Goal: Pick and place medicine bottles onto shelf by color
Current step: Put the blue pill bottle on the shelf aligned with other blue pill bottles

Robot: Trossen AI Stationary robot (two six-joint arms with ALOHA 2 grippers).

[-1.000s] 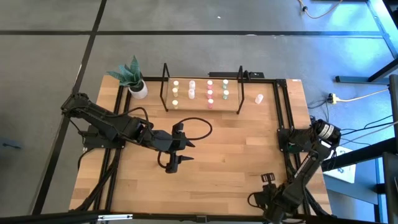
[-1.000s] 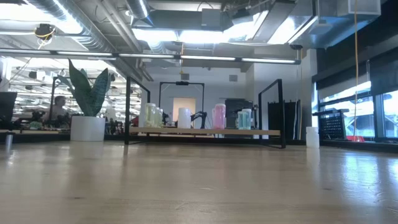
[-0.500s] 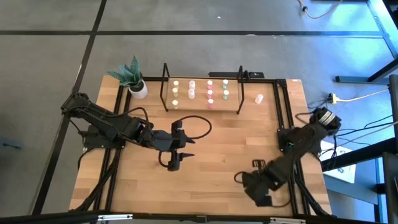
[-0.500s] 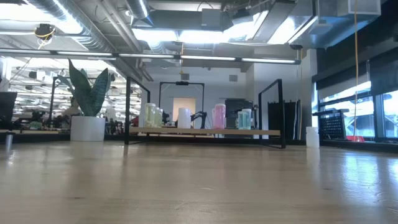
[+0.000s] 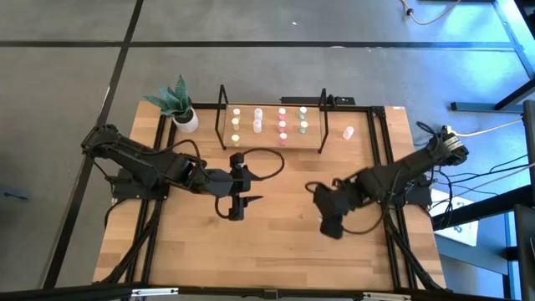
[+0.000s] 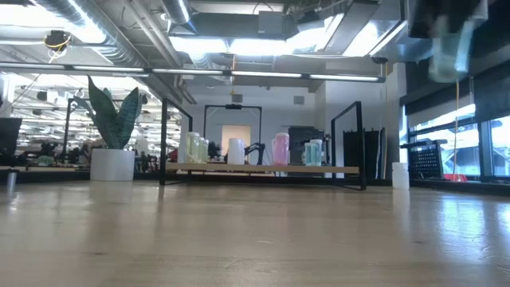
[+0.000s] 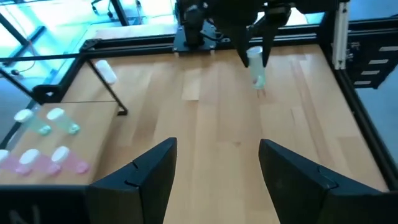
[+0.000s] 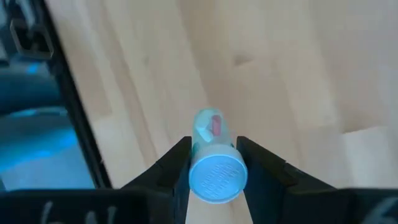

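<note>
In the right wrist view the right gripper is closed on a greenish bottle, one finger on each side of it, with its cap toward the camera. In the high view this gripper is right of the frame centre, above the bare table. The left gripper is left of centre, its fingers spread apart and holding nothing. The shelf with rows of bottles stands in the upper middle. One white bottle lies alone, right of the shelf.
</note>
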